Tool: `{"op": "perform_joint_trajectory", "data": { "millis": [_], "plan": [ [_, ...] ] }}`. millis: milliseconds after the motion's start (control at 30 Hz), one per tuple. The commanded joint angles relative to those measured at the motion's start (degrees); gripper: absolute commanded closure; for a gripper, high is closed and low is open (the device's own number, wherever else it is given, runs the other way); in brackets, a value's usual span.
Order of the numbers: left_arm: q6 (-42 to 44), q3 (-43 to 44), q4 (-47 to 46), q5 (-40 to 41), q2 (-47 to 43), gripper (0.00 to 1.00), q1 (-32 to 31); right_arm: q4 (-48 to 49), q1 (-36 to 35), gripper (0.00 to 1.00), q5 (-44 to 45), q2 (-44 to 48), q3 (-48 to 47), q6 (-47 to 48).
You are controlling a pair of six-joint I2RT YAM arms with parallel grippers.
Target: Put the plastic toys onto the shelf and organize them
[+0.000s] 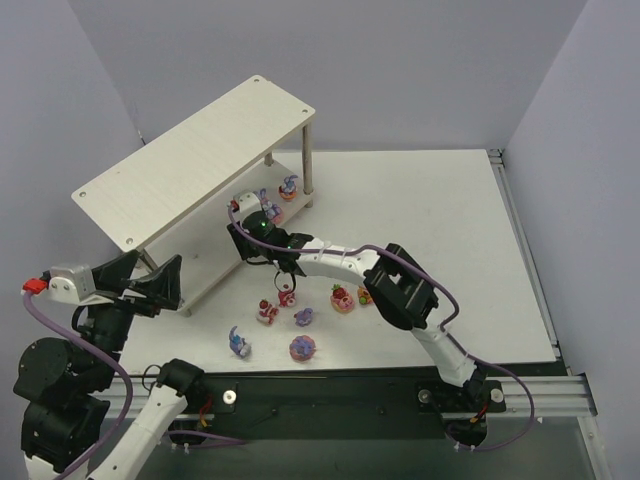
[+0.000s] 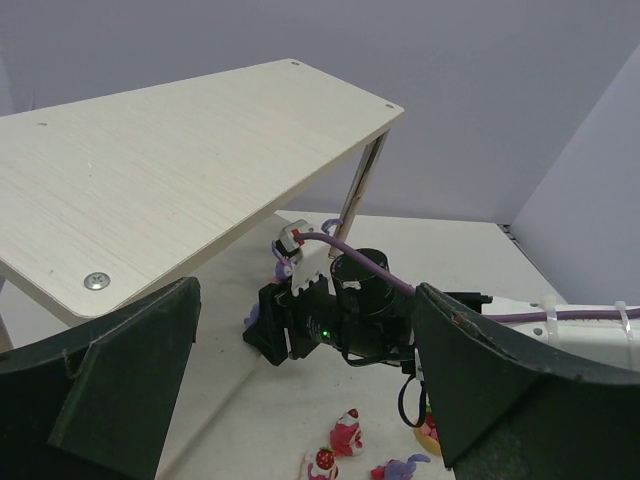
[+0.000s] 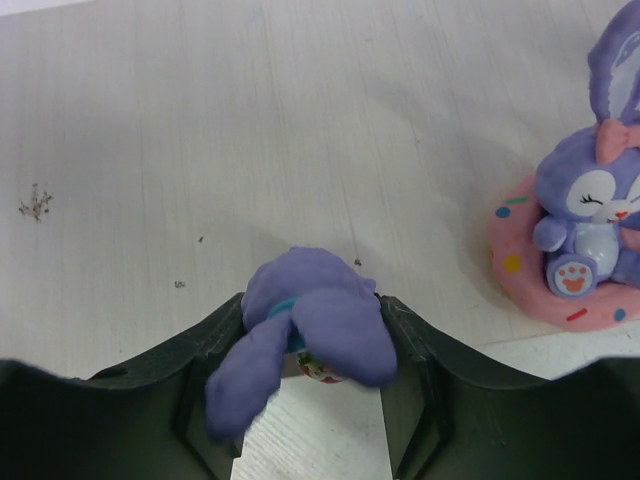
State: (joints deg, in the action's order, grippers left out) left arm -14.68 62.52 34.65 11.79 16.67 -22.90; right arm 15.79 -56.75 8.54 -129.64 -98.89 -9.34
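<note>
My right gripper (image 3: 312, 338) is shut on a purple bunny toy (image 3: 300, 290), holding it low over the pale lower board (image 3: 250, 120) of the shelf (image 1: 190, 165). Another bunny on a pink base (image 3: 585, 240) stands upright on that board to the right. From above, the right gripper (image 1: 242, 220) reaches under the top board beside the toys standing there (image 1: 288, 186). Several toys lie on the table, among them a strawberry bear (image 1: 268, 312) and a bunny (image 1: 240, 343). My left gripper (image 1: 150, 285) hangs open and holds nothing, near the shelf's front left end.
The right arm's wrist (image 2: 340, 315) fills the middle of the left wrist view, under the shelf's top board (image 2: 180, 170). A thin white shelf leg (image 1: 307, 165) stands just right of the toys on the lower board. Grey walls close the back and both sides.
</note>
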Motion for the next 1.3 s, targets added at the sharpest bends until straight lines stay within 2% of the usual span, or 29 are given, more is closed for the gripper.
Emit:
{"op": "perform_joint_trajectory", "data": {
  "millis": [0, 233, 400, 633, 767, 1000, 1167, 1267],
  "plan": [
    [0.8, -0.7, -0.5, 1.6, -1.0, 0.03, -0.3, 2.7, 0.9, 1.0, 0.2, -0.8, -2.9, 0.6],
    [1.1, -1.7, -0.9, 2.1, -1.3, 0.03, -0.8, 1.4, 1.4, 1.0, 1.6, -1.8, -3.6, 0.9],
    [1.1, -2.5, -1.3, 2.6, -1.7, 0.03, -0.9, -3.1, 1.6, 0.96, 2.6, -2.4, -5.8, -0.1],
    [1.1, -2.8, -1.5, 2.8, -1.9, 0.03, -1.0, -5.2, 1.6, 0.82, 2.8, -2.8, -6.1, -0.9],
    [1.1, -3.1, -1.6, 3.0, -2.0, 0.03, -1.0, -6.6, 1.7, 0.77, 3.0, -3.5, -7.0, -1.1],
    [1.1, -3.8, -2.0, 3.2, -2.0, 0.03, -1.0, -7.4, 1.8, 0.59, 4.6, -3.4, -6.8, -1.1],
    [1.1, -4.0, -2.0, 3.5, -2.1, 0.03, -1.0, -7.5, 2.3, 0.55, 4.7, -4.0, -7.0, -1.1],
    [1.0, -4.2, -2.0, 3.6, -1.9, 0.03, -1.1, -6.8, 2.3, 0.5, 4.6, -3.7, -6.5, -0.9]
  ]
}}
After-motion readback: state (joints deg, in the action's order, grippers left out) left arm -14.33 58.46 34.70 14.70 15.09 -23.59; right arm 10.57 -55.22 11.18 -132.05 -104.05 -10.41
